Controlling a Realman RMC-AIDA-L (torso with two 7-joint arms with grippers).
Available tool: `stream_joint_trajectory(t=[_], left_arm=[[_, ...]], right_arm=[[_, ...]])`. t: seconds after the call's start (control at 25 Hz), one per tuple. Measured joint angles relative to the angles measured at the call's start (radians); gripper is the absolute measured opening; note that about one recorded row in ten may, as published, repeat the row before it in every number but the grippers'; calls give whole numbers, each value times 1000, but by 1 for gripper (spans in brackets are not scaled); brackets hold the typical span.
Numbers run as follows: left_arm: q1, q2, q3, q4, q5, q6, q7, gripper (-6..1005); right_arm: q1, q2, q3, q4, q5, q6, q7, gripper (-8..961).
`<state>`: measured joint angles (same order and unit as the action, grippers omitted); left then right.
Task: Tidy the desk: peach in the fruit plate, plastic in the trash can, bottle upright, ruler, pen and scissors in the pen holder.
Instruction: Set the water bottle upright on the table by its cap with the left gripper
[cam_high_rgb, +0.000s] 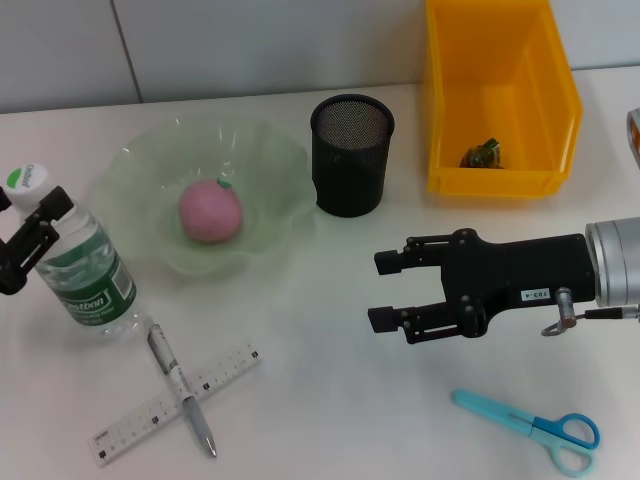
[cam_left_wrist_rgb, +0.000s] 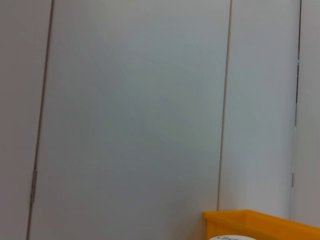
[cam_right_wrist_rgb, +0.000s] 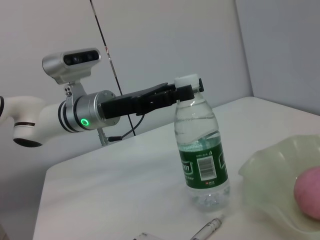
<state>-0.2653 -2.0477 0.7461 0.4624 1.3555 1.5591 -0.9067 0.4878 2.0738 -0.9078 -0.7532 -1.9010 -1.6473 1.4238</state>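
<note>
On the desk (cam_high_rgb: 340, 330), upright clear green-labelled bottle (cam_high_rgb: 88, 272), left hand (cam_high_rgb: 28, 235) clamped at its neck.

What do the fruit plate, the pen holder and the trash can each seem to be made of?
Fruit plate: translucent pale green plastic or glass, since the desk shows through its wavy rim. Pen holder: black wire mesh, probably metal, with fine holes visible. Trash can: opaque orange-yellow plastic, smooth and slightly glossy.

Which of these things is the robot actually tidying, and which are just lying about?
Part of the job: peach in the fruit plate; bottle, upright, held by the left gripper; ruler; pen; scissors; pen holder; trash can.

Just lying about: a box at the desk's edge.
</note>
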Motion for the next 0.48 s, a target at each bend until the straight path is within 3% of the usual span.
stream_joint_trajectory(t=[0.48], left_arm=[[-10, -3, -26, -3, 0, -37, 13, 433]], right_arm=[[2, 1, -2, 0, 4, -3, 4, 753]])
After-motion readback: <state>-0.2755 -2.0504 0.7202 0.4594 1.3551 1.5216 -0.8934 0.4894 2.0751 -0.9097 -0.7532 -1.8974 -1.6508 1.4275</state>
